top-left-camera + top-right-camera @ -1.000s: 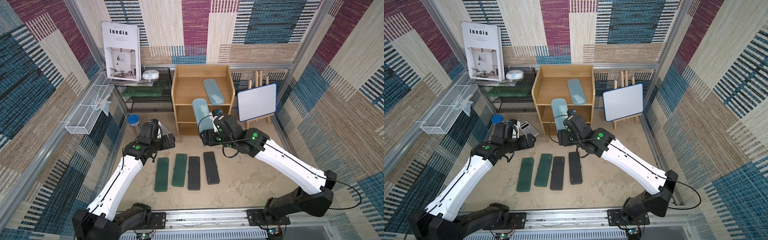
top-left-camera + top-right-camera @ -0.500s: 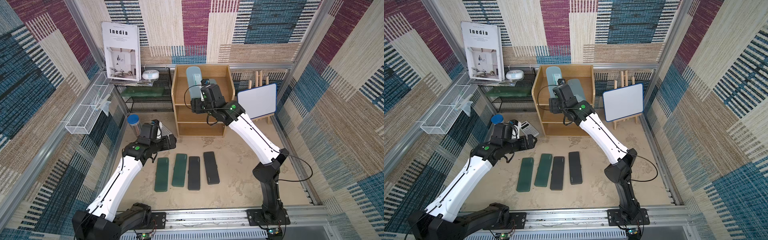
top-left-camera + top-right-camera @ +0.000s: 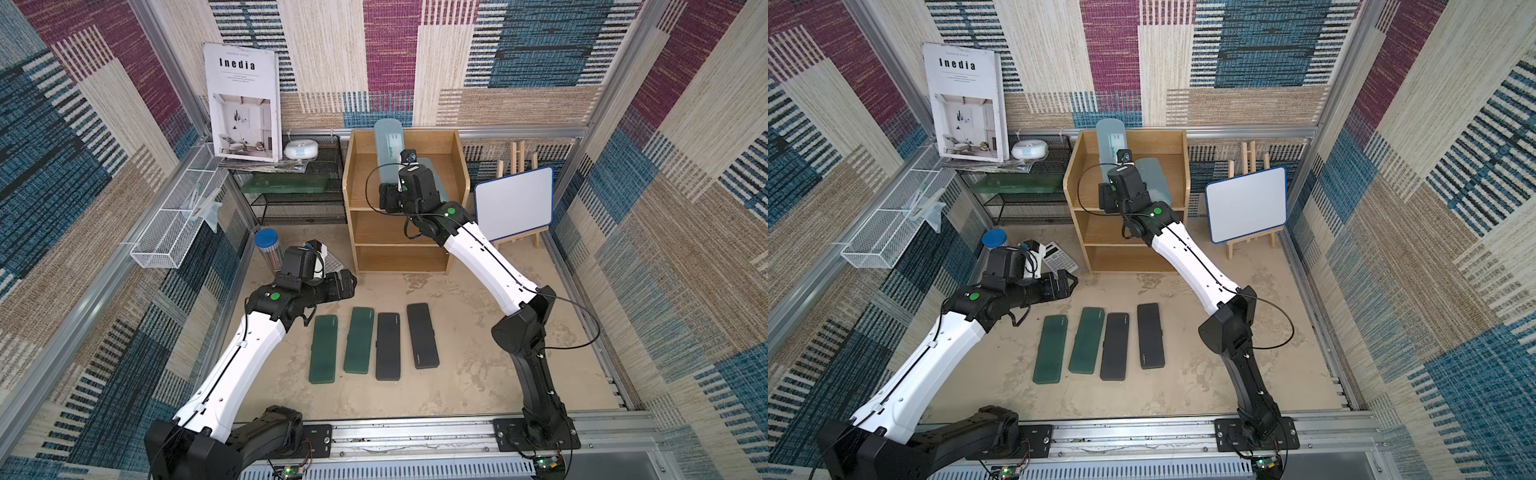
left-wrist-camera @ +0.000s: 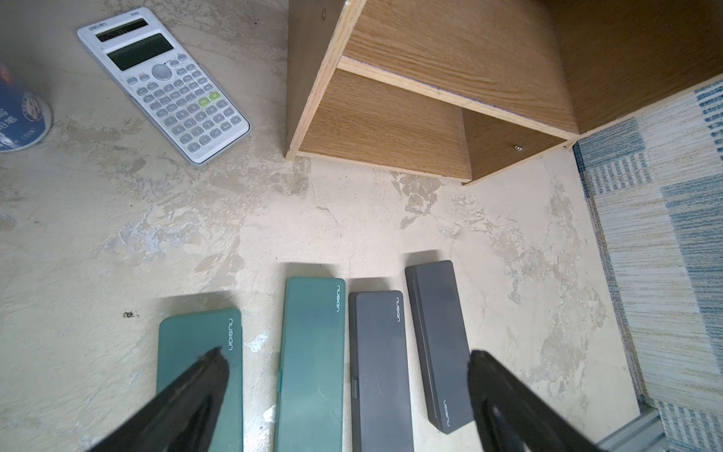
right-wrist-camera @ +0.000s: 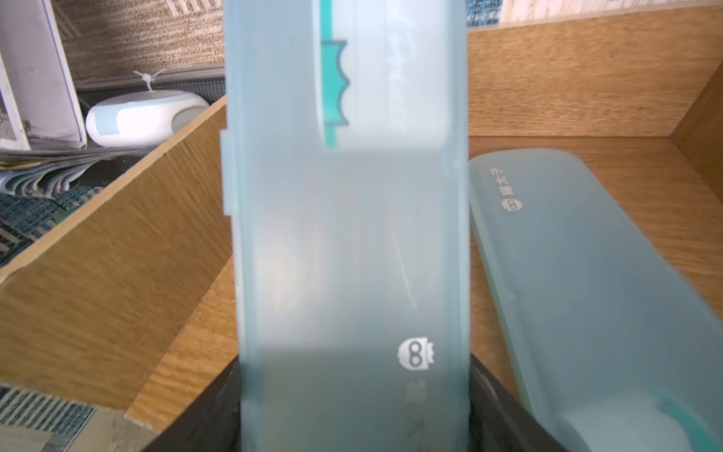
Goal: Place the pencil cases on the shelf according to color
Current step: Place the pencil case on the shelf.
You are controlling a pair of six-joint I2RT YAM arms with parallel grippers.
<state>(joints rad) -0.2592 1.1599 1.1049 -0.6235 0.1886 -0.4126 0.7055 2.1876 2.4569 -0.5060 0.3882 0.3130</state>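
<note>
My right hand (image 5: 354, 399) is clamped on the blue case (image 5: 348, 235); I'd lay it flat on the shelf (image 5: 117, 254) top beside its twin (image 5: 587, 274), then let go.

A robotics lab test cell, folks, not a real room: a left arm (image 3: 249, 345) and a right arm (image 3: 486, 257) are bolted to an aluminium rail (image 3: 415, 434), and patchwork woven fabric (image 3: 665, 124) covers the walls. The sandy floor (image 3: 457, 374) is dressed like a study, with an Inedia magazine (image 3: 243, 104), a calculator (image 4: 164, 84), an easel whiteboard (image 3: 514, 203) and a wooden shelf (image 3: 399, 257).
</note>
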